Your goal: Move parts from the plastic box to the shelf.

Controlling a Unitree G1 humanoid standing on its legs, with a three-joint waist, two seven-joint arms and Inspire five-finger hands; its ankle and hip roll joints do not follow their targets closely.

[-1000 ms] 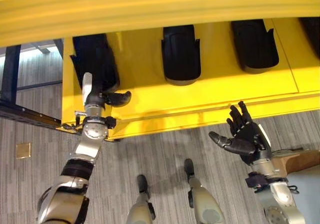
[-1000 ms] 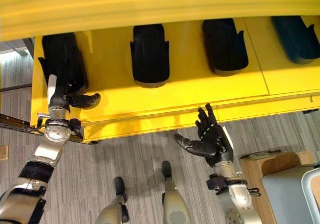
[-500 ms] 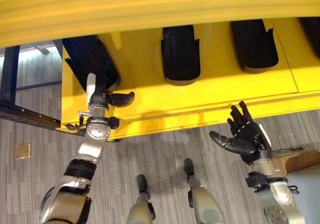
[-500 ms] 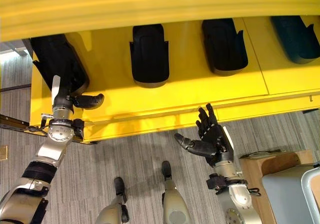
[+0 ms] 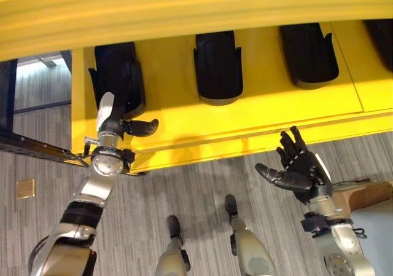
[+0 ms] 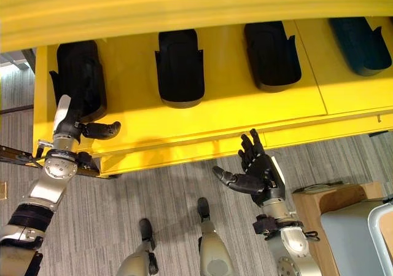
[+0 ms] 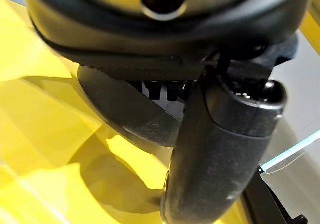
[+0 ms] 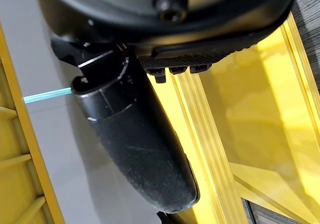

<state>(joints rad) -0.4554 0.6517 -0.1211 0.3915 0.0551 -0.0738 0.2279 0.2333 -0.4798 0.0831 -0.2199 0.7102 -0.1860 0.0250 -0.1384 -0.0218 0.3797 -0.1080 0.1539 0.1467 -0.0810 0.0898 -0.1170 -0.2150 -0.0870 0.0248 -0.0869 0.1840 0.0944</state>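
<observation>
The left hand [image 5: 120,125] is resting at the near end of the leftmost black part [image 5: 116,73] on the yellow shelf [image 5: 258,113], thumb sticking out sideways over the shelf's front lip. Its fingers are against the part, but they are open, not gripping; the left wrist view is showing the part's curved end [image 7: 125,119] close beyond the thumb.

The right hand [image 6: 258,174] is hanging in front of the shelf's edge with fingers spread and straight, holding nothing.

Three more parts are lying on the shelf beside the leftmost one: the second [image 6: 179,67], the third [image 6: 272,55] and a fourth [image 6: 359,45] farthest along, all pointing the same way and evenly spaced.

The step in hand seems to be seating the leftmost part. To do it well, the robot should be nudging the part straight back until its near end lines up with the others, keeping it parallel to the second part, then drawing the fingers away without dragging it toward the lip.

The shelf is smooth painted metal with a ribbed front rail, so a part may slide easily. Below the shelf, grey striped carpet [image 5: 202,184] is covering the floor, and a wooden stand [image 6: 319,205] carrying a grey box [image 6: 353,239] is standing beside the right arm.
</observation>
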